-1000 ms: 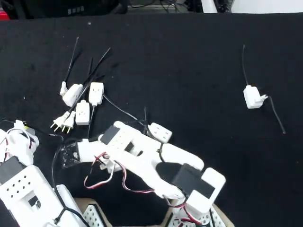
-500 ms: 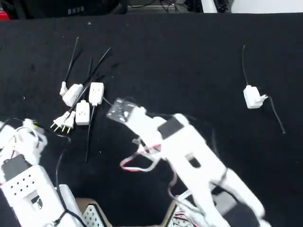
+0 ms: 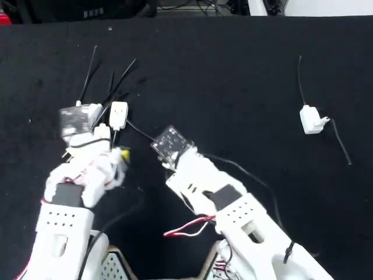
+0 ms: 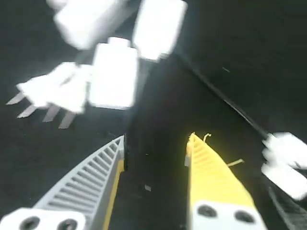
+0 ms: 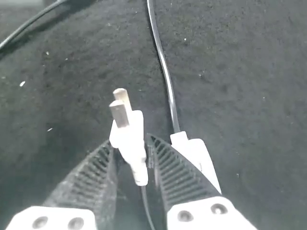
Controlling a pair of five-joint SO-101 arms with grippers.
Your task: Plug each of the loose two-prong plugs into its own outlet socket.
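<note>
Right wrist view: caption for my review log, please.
Right gripper clamps a plug, prongs pointing outward, above the black table beside a black cord.

White two-prong plug [image 5: 128, 136] gripped in right claw [image 5: 130, 143], prongs pointing away from it; a white outlet socket [image 5: 194, 153] on a black cord lies just beside. Left cluster: three white sockets [image 4: 115, 76] side by side, two loose plugs [image 4: 57, 91] lying flat against one. Far right: lone socket [image 3: 310, 119], a plug apparently seated in it.

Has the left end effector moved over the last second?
Yes. The left end effector went from the black table's left side toward the white rectangular outlet socket, which stayed put.
</note>
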